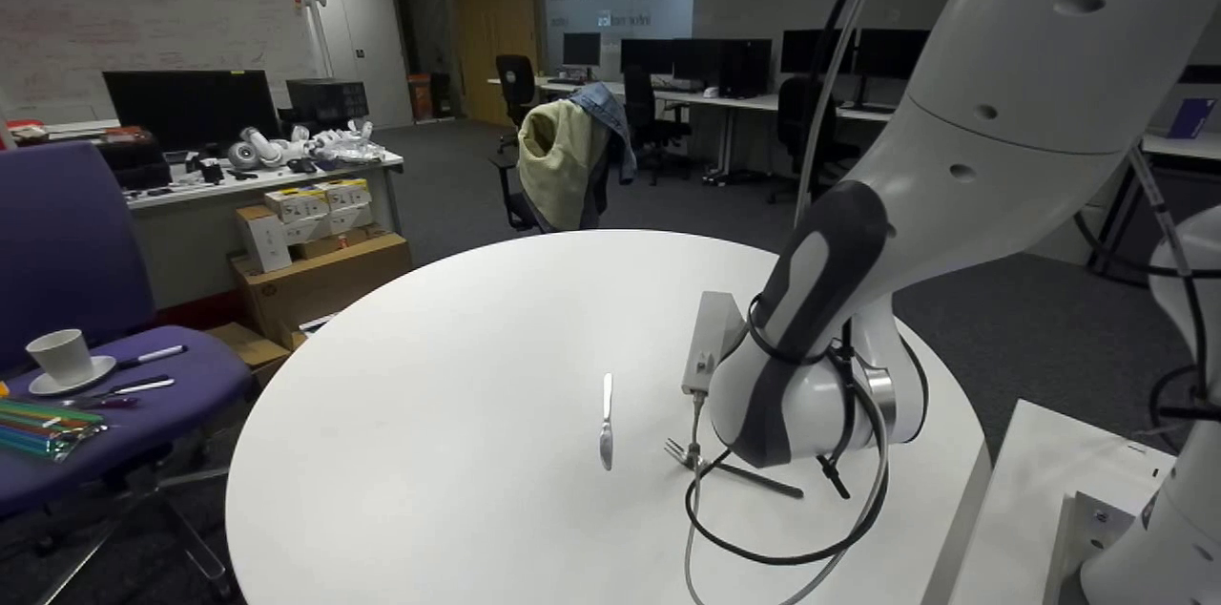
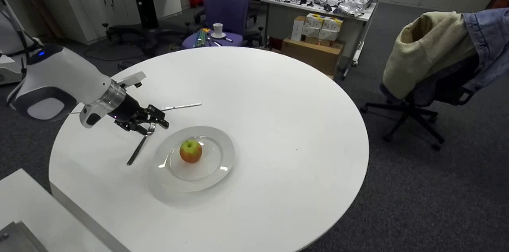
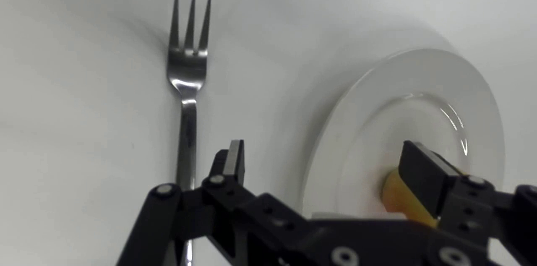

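My gripper [image 2: 153, 126] is open and empty above the white table [image 2: 286, 132]. In the wrist view its fingers [image 3: 323, 144] are wide apart. A fork with a dark handle [image 3: 187, 131] lies beside the left finger; it also shows in both exterior views [image 1: 758, 479] [image 2: 137, 151]. A white plate [image 3: 331, 148] lies under and beyond the right finger, seen also in an exterior view [image 2: 226, 152]. A red and yellow-green apple [image 2: 191, 151] sits on it, partly hidden by the right finger in the wrist view [image 3: 400, 196]. A silver knife [image 1: 607, 424] lies past the fork.
A purple chair [image 1: 181, 362] beside the table holds a white cup [image 1: 62, 357] on a saucer, cutlery and a pack of coloured sticks. A chair with a jacket [image 2: 429, 49] stands by the table. Cables [image 1: 763, 559] hang from the arm near the fork. A white side surface [image 1: 1059, 452] adjoins the table.
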